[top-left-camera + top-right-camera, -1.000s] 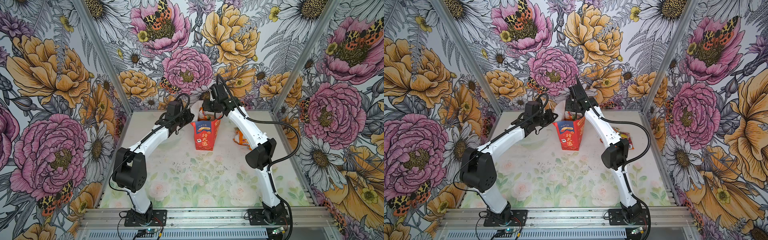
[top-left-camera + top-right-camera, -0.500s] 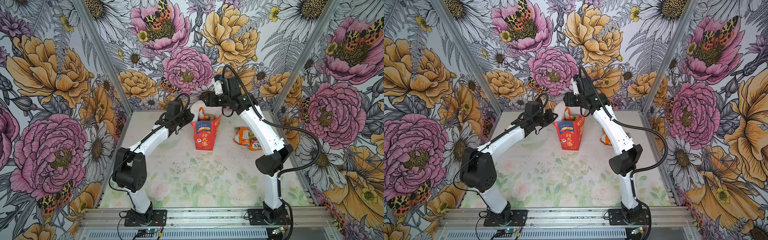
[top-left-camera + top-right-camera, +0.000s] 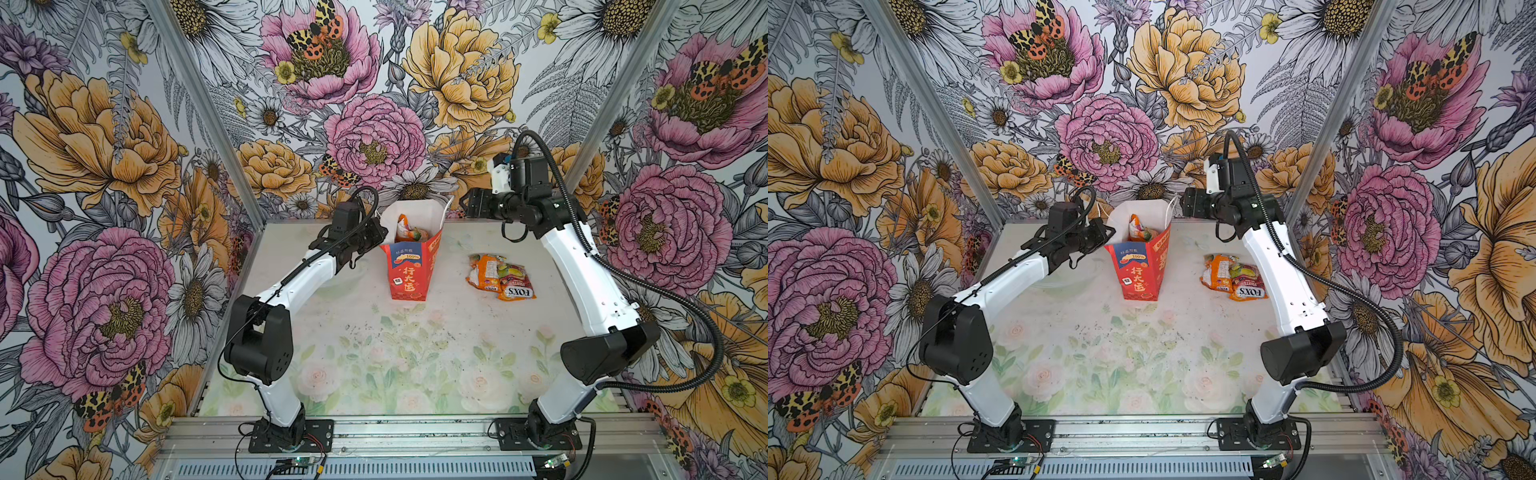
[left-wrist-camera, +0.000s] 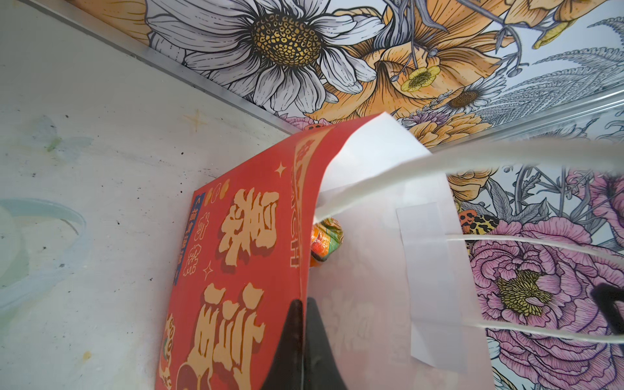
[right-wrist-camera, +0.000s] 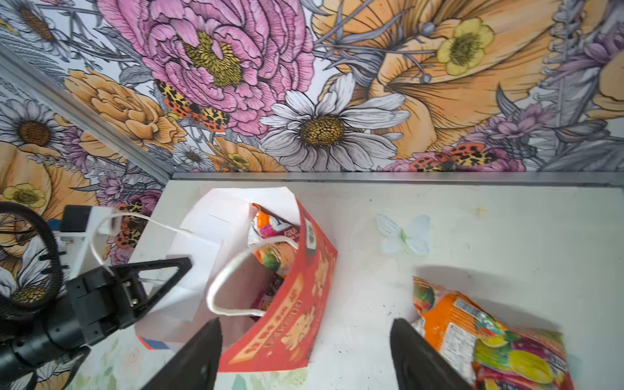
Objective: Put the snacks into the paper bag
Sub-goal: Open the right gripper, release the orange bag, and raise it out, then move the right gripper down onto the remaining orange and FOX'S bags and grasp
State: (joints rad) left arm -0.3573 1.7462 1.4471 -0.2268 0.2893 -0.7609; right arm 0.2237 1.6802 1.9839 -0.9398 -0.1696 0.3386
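The paper bag (image 3: 409, 266) is clamped at its rim by the left gripper (image 4: 301, 304), the right gripper's (image 5: 305, 322) jaws are spread empty, and the snacks (image 5: 472, 331) on the table well below them should be grasped next.

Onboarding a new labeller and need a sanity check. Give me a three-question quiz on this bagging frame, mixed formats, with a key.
1. True or false: the right gripper is clamped on a snack packet.
2. What is the left gripper shut on? A) a FOX'S packet B) the paper bag wall C) nothing
3. Short answer: are all the snacks bagged?

Key
1. False: its jaws stand open and empty.
2. B.
3. No: FOX'S packets lie on the table on the right arm's side of the bag; at least one orange packet is inside.
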